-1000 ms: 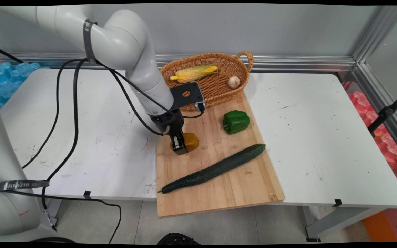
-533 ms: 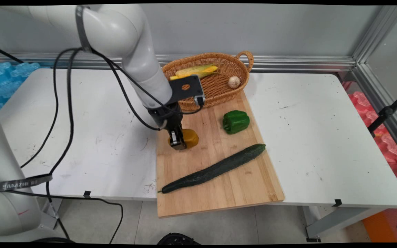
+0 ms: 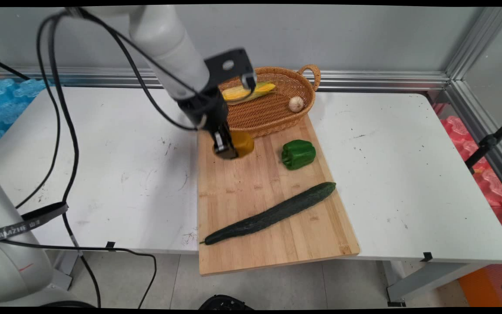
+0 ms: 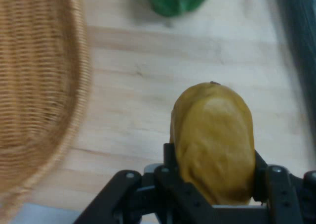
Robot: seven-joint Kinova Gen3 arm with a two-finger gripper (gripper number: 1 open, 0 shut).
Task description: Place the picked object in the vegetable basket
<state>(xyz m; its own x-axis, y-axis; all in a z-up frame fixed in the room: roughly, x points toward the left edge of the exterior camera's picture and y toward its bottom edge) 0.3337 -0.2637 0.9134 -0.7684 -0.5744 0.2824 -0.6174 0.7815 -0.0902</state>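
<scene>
The white arm (image 3: 164,32) slants down from the upper left — black cables looping off it — to the black gripper (image 3: 227,147), which points downward. Its fingers (image 4: 170,167) are clamped on a yellow-brown mango (image 4: 213,141), held clear of the surface below.

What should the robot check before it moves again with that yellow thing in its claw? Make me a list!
1. Grip: the claw is shut on the yellow fruit, which sits between the fingers. Ok.
2. Lifted clear: the fruit appears to be above the wooden board, but the gap beneath cannot be seen directly. Cannot tell.
3. Basket room: it holds a corn cob and a garlic bulb, with bare wicker between them. Ok.
4. Basket rim: it is right beside the claw, so a sideways move might clip it. Not ok.
5. Green pepper and cucumber: both lie apart from the claw. Ok.
</scene>
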